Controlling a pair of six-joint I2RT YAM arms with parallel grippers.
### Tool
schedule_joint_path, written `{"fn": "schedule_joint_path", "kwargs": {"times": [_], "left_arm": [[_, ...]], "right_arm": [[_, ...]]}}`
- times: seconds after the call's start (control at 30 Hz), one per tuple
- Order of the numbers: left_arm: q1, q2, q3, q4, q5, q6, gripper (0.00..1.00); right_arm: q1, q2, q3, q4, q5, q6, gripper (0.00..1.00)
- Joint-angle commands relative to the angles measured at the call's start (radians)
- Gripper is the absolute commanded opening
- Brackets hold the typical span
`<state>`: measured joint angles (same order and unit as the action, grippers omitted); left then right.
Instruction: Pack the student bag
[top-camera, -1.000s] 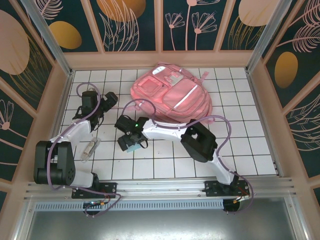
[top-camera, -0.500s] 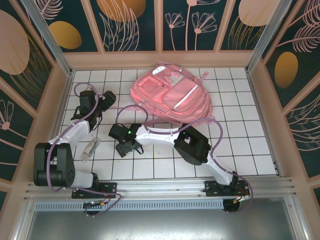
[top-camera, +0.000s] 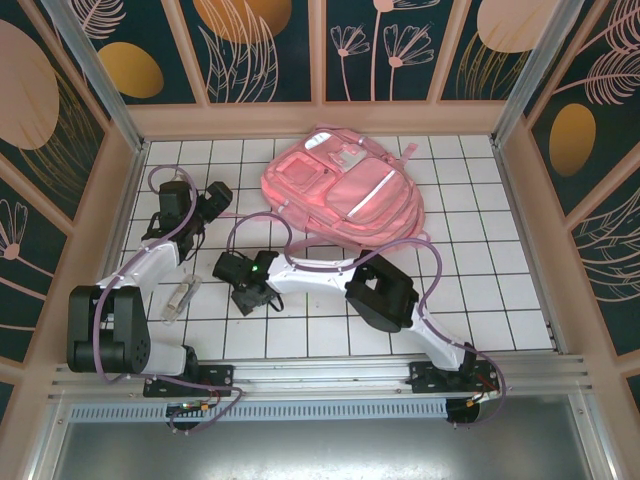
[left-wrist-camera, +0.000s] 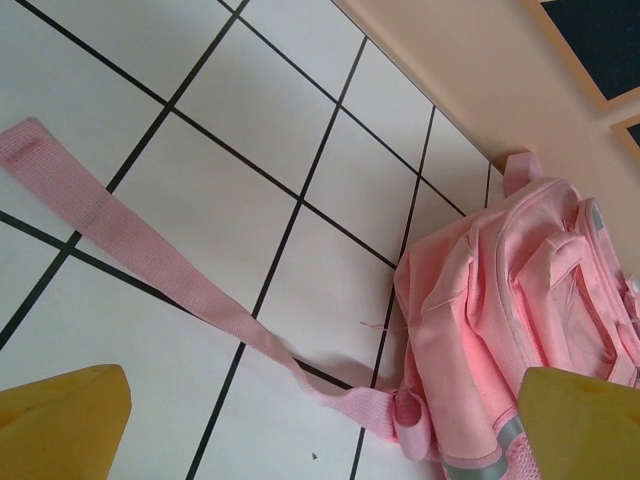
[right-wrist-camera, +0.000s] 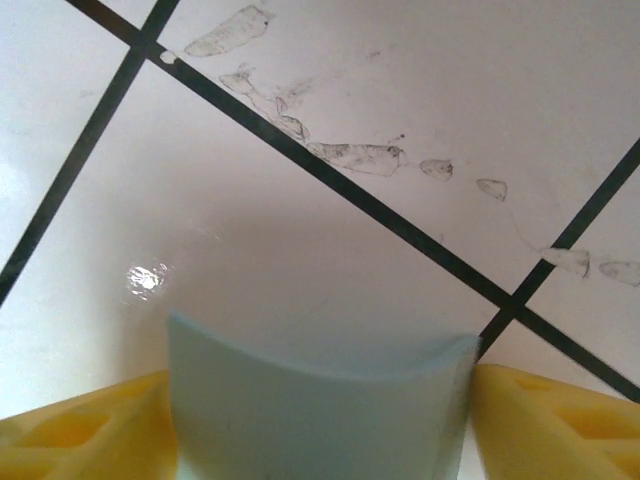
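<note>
Status: large soft pink backpack lies flat at the far centre of the white tiled worktop, glossy front pockets facing up. Left hand hovers just left of it, yellow fingers wide apart. Its camera looks at the backpack's side and a loose pink strap stretched across the tiles. Right hand is down on the worktop near centre, apart from the backpack, fingers pressed on both edges of a pale blue flat piece. Small clear plastic item lies beside the left arm.
</note>
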<state>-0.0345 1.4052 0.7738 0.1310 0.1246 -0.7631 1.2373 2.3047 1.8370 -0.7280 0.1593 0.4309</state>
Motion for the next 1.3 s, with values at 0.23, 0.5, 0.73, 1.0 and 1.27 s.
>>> {"fn": "schedule_joint_path", "kwargs": {"times": [0.23, 0.5, 0.73, 1.0, 1.27], "left_arm": [[0.005, -0.048, 0.002, 0.038, 0.034, -0.006, 0.99], [0.000, -0.056, 0.016, 0.077, 0.123, -0.014, 0.94], [-0.177, -0.001, 0.133, -0.004, 0.040, 0.067, 0.89], [-0.466, 0.200, 0.390, -0.119, -0.077, 0.197, 0.85], [-0.683, 0.519, 0.811, -0.413, -0.161, 0.491, 0.82]], "right_arm": [[-0.048, -0.060, -0.055, -0.005, 0.075, -0.037, 0.50], [-0.228, -0.322, -0.233, 0.158, -0.076, -0.061, 0.41], [-0.490, -0.544, -0.414, 0.239, -0.045, -0.089, 0.41], [-0.912, -0.790, -0.647, 0.367, -0.098, -0.083, 0.42], [-1.218, -0.908, -0.841, 0.469, -0.227, -0.079, 0.42]]}}
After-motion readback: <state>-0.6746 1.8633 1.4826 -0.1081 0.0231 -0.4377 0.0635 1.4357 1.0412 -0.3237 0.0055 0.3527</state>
